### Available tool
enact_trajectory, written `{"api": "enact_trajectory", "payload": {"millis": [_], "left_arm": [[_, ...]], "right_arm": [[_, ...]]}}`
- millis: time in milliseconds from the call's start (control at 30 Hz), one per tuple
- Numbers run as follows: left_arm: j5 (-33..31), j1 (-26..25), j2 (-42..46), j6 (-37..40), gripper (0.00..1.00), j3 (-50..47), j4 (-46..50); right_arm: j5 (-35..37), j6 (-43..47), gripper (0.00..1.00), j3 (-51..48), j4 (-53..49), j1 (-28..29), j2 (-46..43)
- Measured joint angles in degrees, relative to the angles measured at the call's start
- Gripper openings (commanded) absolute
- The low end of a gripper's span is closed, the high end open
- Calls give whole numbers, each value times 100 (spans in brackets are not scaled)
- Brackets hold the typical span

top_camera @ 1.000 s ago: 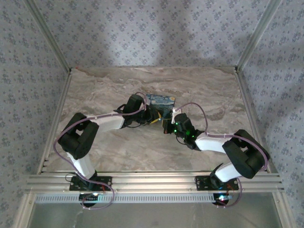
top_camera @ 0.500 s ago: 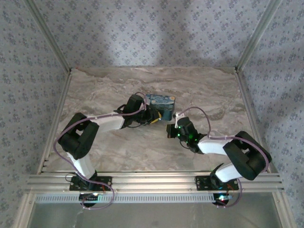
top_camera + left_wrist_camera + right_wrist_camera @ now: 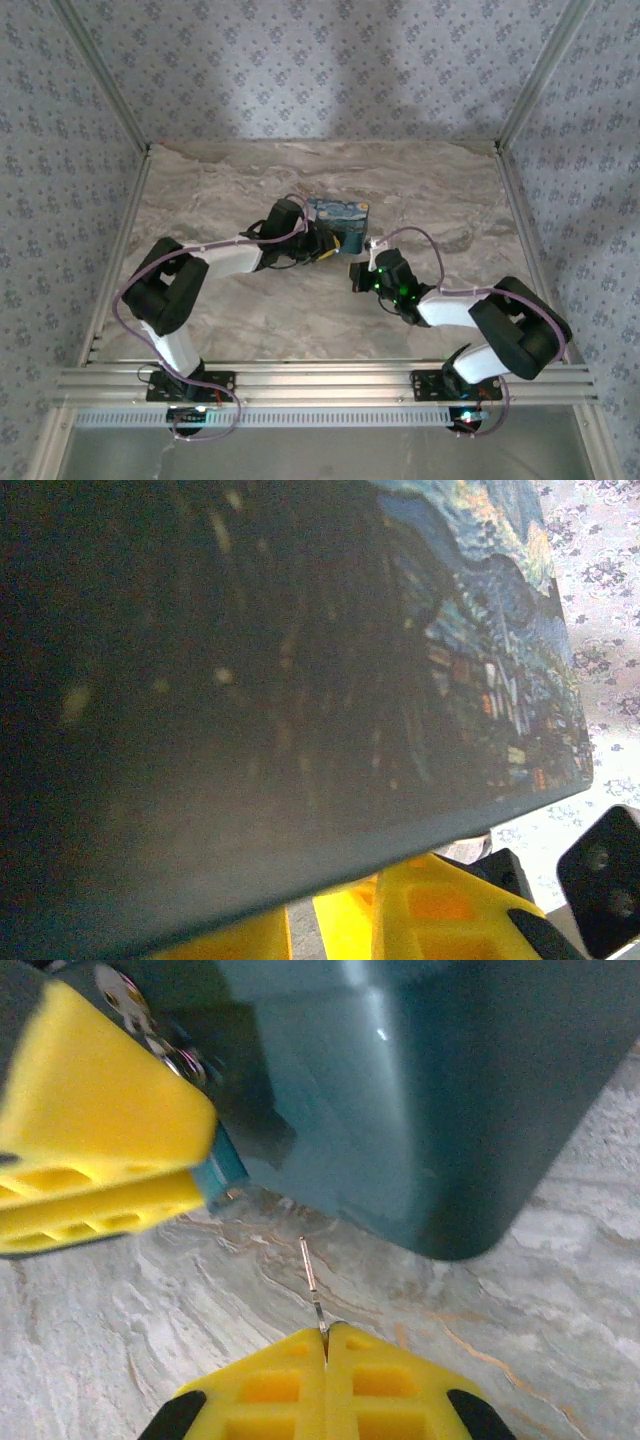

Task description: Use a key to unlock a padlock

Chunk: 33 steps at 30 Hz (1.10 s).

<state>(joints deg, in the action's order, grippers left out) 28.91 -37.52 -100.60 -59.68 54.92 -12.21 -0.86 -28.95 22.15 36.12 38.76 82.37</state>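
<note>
A blue box (image 3: 338,214) was seen on the marbled surface (image 3: 220,190) near its middle. The left hand (image 3: 326,249) was set against the box's near left corner. The right hand (image 3: 356,272) was held just near and right of it.

In the right wrist view, the right hand (image 3: 326,1332) was clenched, its yellow fingers (image 3: 270,1380) pressed together on a thin metal key (image 3: 311,1278). The key's shaft was pointed away from the fingers toward the box (image 3: 430,1090). Its tip was held near the box's lower edge, above the surface (image 3: 150,1320), and no contact with the box could be made out.

The padlock (image 3: 128,998) was seen as a small blue block held between the left fingertips, below the box's metal clasp. It was left of the key and apart from it.

In the left wrist view, the box's dark side (image 3: 250,680) was seen close above the left fingers (image 3: 425,920), with its night-sky print visible at the right.
</note>
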Motion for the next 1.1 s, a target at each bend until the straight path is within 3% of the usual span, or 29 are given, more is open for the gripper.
{"api": "enact_trajectory", "payload": {"millis": [1100], "left_arm": [[2,0,0,0,21,0,2]], "right_arm": [[-109,4,0,155,181,92,164]]}}
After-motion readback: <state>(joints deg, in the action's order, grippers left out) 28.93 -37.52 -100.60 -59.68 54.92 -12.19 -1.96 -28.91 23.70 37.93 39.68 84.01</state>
